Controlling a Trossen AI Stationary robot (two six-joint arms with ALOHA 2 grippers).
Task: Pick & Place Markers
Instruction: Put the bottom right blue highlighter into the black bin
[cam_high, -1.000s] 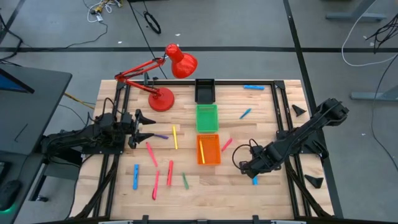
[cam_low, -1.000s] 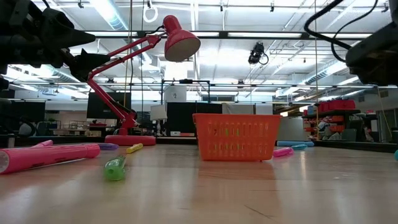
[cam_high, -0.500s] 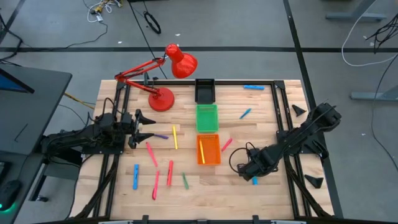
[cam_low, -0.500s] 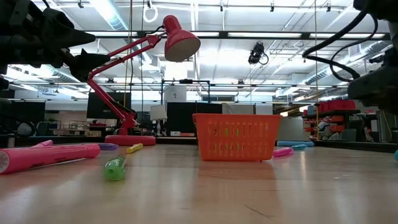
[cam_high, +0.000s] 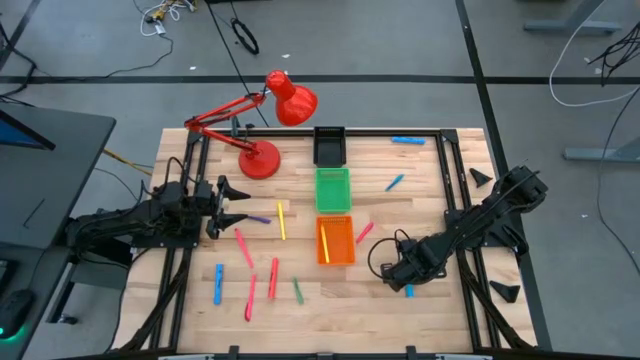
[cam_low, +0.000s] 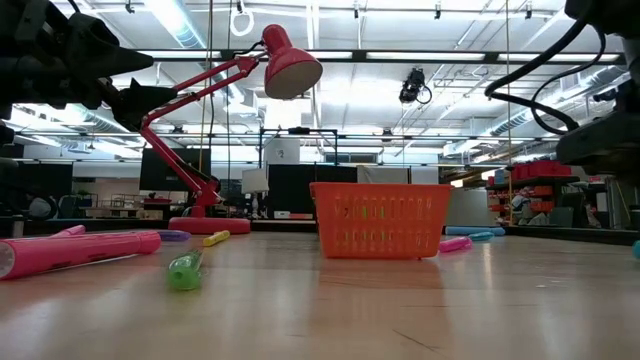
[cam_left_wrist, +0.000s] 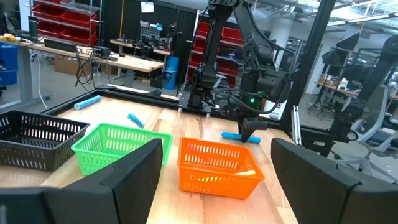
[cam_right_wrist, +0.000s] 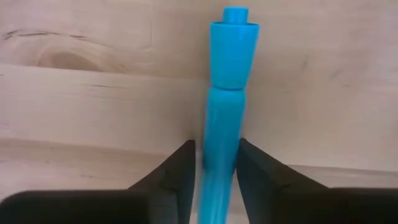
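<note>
While left gripper (cam_high: 222, 205) waits splayed, right gripper (cam_right_wrist: 211, 165) pinches 1 blue marker (cam_right_wrist: 226, 87), seemingly for lifting.

Open wood between orange basket (cam_high: 336, 242) and right gripper (cam_high: 408, 284); red lamp (cam_high: 262, 122) blocking the far left corner, pens (cam_high: 246, 247) strewn across the near left.
</note>
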